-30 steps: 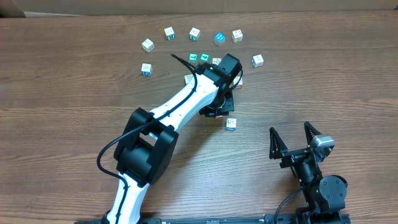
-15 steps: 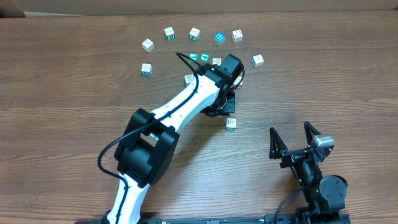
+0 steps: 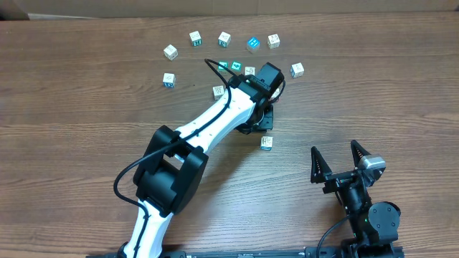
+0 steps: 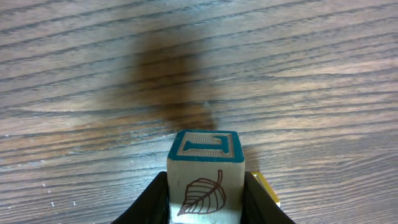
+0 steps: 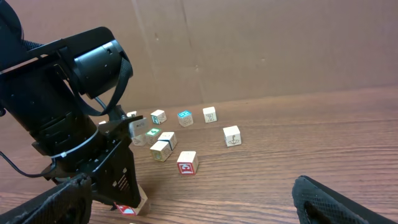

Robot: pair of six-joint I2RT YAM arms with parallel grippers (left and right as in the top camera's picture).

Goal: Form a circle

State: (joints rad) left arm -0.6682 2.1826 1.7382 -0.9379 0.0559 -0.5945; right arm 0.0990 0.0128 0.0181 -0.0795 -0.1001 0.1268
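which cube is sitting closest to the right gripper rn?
The lone cube resting just in front of the left arm. Every other cube sits farther from the right gripper, back around or past that arm.

Left arm (image 3: 219, 118) shifted slightly rightward (elbow (image 3: 172, 161) most plainly), left pincer (image 3: 265, 136) nudged along.

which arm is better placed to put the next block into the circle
Left. The left gripper is shut on a small whitish cube with a brown leaf print, among the scattered cubes. The right gripper sits open and empty, well away from them.
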